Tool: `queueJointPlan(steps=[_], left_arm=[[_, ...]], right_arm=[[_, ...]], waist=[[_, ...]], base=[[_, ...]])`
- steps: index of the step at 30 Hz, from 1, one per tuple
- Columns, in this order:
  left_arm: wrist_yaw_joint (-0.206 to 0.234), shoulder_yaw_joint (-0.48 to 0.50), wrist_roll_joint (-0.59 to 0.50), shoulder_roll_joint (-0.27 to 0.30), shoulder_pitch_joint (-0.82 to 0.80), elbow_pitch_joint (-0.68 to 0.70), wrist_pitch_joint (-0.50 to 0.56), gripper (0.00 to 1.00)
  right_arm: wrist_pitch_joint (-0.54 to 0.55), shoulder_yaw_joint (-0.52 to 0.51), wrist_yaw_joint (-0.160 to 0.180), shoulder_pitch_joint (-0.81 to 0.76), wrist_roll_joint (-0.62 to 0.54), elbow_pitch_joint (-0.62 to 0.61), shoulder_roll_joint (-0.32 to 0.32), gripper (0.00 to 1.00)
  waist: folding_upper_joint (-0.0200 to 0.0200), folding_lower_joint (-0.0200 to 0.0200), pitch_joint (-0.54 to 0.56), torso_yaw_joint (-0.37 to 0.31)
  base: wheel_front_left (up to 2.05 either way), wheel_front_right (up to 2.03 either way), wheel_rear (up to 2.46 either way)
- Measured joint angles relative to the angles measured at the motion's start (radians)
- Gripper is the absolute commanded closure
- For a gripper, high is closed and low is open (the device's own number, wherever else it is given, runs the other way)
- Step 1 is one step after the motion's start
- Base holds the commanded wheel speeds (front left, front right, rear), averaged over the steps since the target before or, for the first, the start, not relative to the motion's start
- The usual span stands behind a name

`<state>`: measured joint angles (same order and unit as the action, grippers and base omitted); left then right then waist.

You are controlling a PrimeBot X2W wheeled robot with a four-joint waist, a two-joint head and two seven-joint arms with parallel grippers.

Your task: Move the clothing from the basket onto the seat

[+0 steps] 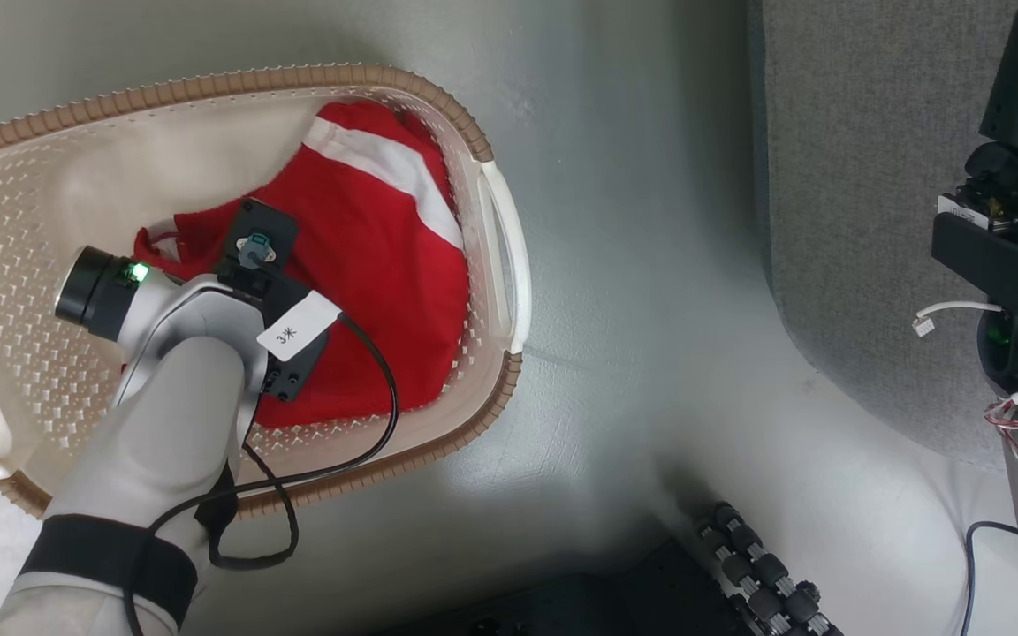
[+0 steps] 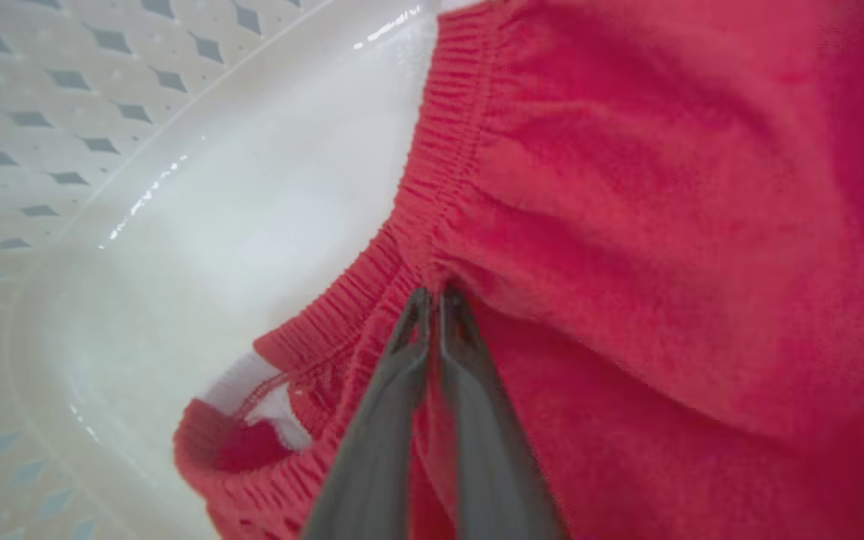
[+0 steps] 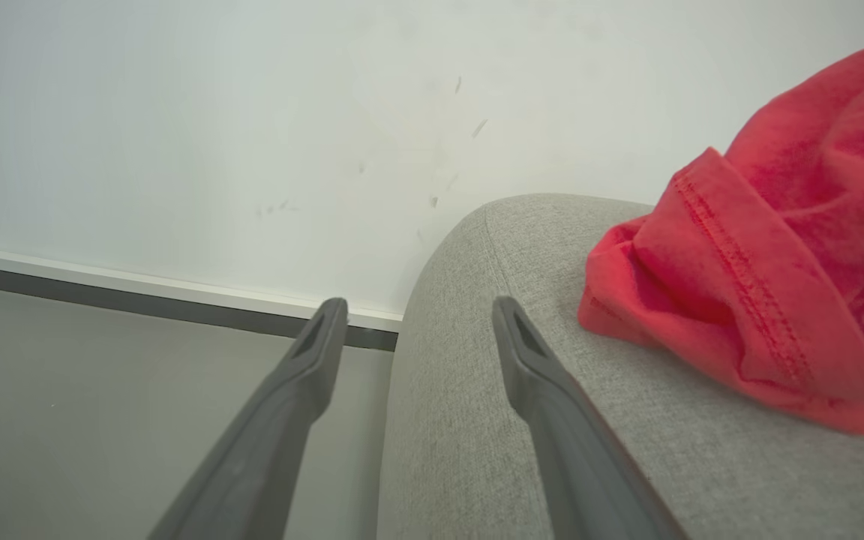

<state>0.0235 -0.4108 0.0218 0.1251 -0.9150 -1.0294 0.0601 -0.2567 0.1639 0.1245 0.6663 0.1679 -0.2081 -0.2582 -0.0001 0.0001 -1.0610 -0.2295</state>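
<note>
The left fingers pinch almost together on the ribbed elastic band of a red garment, the cloth puckering at their tips; I judge it gripped. It lies in the basket, soft knit with a broad white stripe, spreading from the pinch toward the wall on the seat's side. The seat, grey woven and round-cornered, stands to the right, well apart across the floor, so the lift must carry rightward. The right fingers gape empty above the seat's edge, near a second garment, red too, crumpled on it.
</note>
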Motion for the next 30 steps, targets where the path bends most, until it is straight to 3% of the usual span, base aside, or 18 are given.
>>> queueJointPlan(steps=[11, 30], left_arm=[[-0.015, 0.003, 0.007, -0.017, -0.005, -0.039, -0.040, 1.00], [-0.077, 0.035, 0.100, -0.063, 0.130, -0.012, -0.292, 1.00]], right_arm=[[0.000, 0.001, 0.000, 0.002, 0.000, 0.063, 0.016, 0.00], [0.000, 0.004, -0.028, -0.046, 0.000, 0.191, 0.021, 0.00]], waist=[[0.0000, 0.0000, 0.034, 0.002], [0.0000, -0.0002, 0.235, 0.065]], base=[[0.00, 0.00, 0.00], [0.00, 0.00, 0.00]])
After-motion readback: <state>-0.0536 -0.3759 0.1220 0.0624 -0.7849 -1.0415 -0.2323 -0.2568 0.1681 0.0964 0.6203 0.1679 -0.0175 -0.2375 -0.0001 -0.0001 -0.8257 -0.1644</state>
